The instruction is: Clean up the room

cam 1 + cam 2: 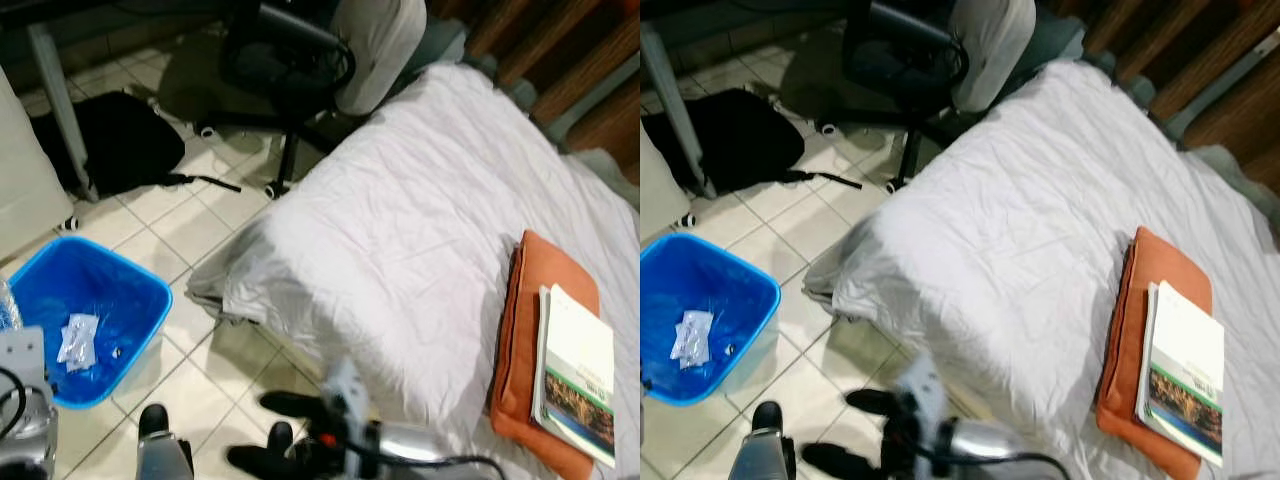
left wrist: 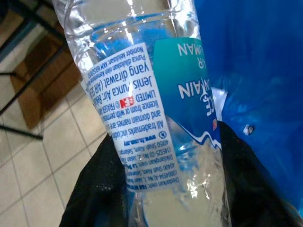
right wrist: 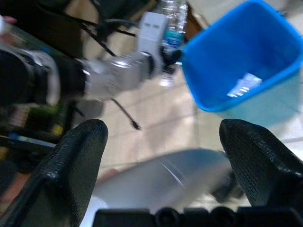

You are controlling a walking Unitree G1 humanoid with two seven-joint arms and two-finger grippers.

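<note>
One crinkled clear plastic bottle (image 2: 151,109) beside blue bin (image 1: 150,330)

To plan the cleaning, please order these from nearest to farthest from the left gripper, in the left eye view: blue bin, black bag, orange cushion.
From the left gripper, holding the water bottle:
1. Blue bin, beside it.
2. Black bag, farther along the floor.
3. Orange cushion, on the bed, right side.

Blue bin (image 1: 140,290) open-topped, few scraps inside; bed (image 1: 420,230) flanks tiled gap (image 1: 200,350).
</note>
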